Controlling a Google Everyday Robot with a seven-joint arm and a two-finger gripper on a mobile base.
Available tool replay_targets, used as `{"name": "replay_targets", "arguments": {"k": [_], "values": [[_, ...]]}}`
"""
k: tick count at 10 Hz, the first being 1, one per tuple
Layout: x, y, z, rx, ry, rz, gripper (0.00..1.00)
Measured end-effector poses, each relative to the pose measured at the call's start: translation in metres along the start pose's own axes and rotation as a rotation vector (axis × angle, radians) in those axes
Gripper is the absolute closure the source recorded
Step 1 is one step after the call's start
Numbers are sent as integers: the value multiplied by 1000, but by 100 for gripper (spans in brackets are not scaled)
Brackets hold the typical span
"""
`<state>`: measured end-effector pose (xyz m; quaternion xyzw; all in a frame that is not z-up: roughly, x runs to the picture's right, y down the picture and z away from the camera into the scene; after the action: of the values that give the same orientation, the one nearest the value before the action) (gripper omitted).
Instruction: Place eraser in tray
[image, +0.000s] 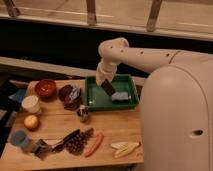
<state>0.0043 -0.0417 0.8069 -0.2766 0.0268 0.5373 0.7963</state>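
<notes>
The bright green tray (95, 102) sits at the back right of the wooden table. My gripper (104, 81) hangs over the tray's left half, shut on the black eraser (108, 88). The eraser tilts down from the gripper, well above the tray floor. A small grey-blue block (120, 96) lies inside the tray to the right of the eraser.
Left of the tray are a dark purple bowl (69, 94), a red-brown bowl (46, 87), a white cup (31, 104) and an orange fruit (31, 121). In front lie a small can (83, 113), grapes (79, 142), a black-handled utensil (64, 141), a carrot (93, 144) and a banana (124, 147).
</notes>
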Motion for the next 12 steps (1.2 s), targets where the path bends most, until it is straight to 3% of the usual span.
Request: {"name": "replay_targets", "arguments": {"k": [6, 8, 9, 12], "values": [[0, -32, 71, -206, -81, 91, 100], [-5, -36, 79, -227, -93, 94, 100], [-15, -31, 86, -245, -94, 85, 96], [-26, -21, 109, -273, -73, 71, 68]]}}
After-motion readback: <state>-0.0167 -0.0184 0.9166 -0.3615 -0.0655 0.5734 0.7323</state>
